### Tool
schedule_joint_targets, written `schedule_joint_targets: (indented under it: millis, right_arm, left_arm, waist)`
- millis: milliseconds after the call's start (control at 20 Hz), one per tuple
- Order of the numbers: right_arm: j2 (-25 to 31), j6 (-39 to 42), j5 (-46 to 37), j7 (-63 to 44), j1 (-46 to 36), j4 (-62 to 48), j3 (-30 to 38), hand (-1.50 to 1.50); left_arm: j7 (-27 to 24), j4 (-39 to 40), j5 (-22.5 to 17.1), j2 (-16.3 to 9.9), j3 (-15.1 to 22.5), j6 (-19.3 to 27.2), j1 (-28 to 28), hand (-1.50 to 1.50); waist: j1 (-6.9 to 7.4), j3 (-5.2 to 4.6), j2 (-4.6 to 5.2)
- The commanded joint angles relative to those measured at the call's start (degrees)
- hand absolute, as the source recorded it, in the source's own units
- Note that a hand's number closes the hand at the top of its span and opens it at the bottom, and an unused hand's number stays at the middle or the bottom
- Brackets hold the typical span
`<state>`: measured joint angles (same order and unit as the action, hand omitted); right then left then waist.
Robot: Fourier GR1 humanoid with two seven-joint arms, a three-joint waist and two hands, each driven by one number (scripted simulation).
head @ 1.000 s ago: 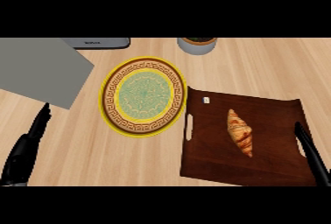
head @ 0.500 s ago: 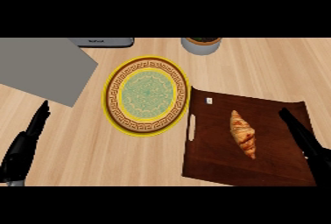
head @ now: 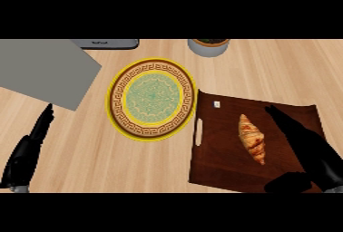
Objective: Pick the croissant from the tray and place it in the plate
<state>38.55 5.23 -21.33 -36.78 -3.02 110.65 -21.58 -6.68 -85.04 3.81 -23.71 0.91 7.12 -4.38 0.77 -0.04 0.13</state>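
Croissant: the golden-brown, ridged croissant (head: 252, 144) lies lengthwise on the dark brown wooden tray (head: 221, 167), at about the tray's middle; nothing touches it.
Head view, tray: rectangular, with a pale slot handle (head: 198, 132) on the edge facing the plate; a small white tag (head: 216, 104) sits near its upper left corner.
Head view, plate: the round yellow-rimmed plate with a brown key-pattern band and a green centre (head: 151, 99) lies just left of the tray, its rim nearly meeting the tray's edge. It holds nothing.
Head view, right hand: the black right hand (head: 309, 153) is over the right part of the tray, just right of the croissant. Its fingers (head: 285, 120) are straight and together, pointing up and left; the thumb (head: 288, 183) stands out below. It grips nothing.
Head view, left hand: the black left hand (head: 26, 152) rests well left of the tray on the light wooden tabletop (head: 100, 158), fingers straight, holding nothing.
Head view, beyond the plate: a grey flat mat (head: 40, 70), a grey device (head: 107, 43) and a round pale pot (head: 210, 45) lie up and left of the tray.
Change: a second ago the right hand was only at the tray's right edge; since then it has come inward and forward along the croissant's side. Croissant, tray and plate lie where they did.
Meaning: the reach is under way and the pick not yet made; the hand probably needs to shift left over the pastry and close round it.
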Motion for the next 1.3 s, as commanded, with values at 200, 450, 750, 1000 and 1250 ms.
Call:
schedule_joint_targets:
  millis: [200,450,750,1000,1250]
  right_arm:
    - [-3.0,9.5,-1.6,6.1,-5.8,-12.9,4.1,-1.5]
    - [-4.6,12.0,-3.2,9.1,-1.5,-12.5,3.6,-1.5]
    - [-12.9,13.8,-9.9,8.1,-6.0,-19.8,2.0,-1.5]
    - [-13.7,15.0,-13.1,12.4,-5.0,-22.4,6.1,-1.5]
    - [-15.8,15.9,-16.0,14.3,-1.7,-21.3,7.7,-1.5]
  left_arm:
    - [0.3,-1.3,0.1,0.6,-3.4,-2.5,-1.1,0.0]
    - [3.8,-6.6,3.0,2.9,-1.6,-1.6,-2.7,0.0]
    - [0.9,-1.3,4.8,4.5,-3.6,-3.0,-0.8,0.0]
    - [-0.9,-3.4,5.2,6.0,-4.8,-4.9,-4.1,0.0]
    - [-0.8,1.0,6.9,7.4,-6.6,-5.0,1.2,0.0]
  waist:
    - [-0.44,0.04,-0.11]
    - [-0.66,0.05,-0.19]
    - [-0.55,0.04,-0.13]
    - [-0.53,0.04,-0.17]
    - [-0.8,0.04,-0.16]
